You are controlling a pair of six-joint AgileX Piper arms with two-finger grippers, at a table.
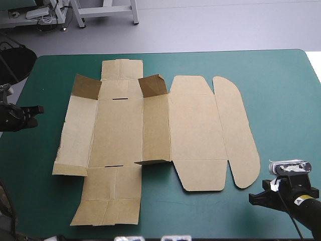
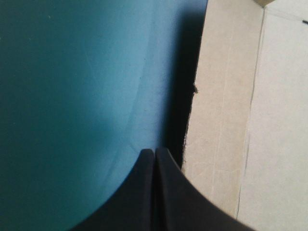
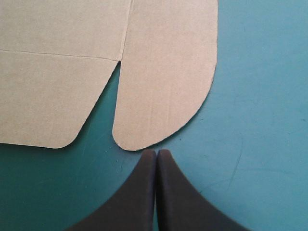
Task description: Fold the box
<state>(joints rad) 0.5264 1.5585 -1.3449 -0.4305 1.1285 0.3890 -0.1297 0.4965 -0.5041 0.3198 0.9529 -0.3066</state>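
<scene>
**Claws poised, box barely begun**

Early going, by the look of the box point(image 1: 150, 135), spread nearly flat across the desk point(image 1: 281, 75) with only a few small flaps point(image 1: 153, 85) tipped up. Left claw point(image 2: 154, 151) clenched on nothing, just beside the ragged side panel point(image 2: 219, 110). Right claw point(image 3: 157, 152) likewise clenched and empty, just short of the rounded lid flap point(image 3: 166, 82). Next, most likely: working a tip under a side panel and raising it along its crease, without skidding the whole box.
</scene>
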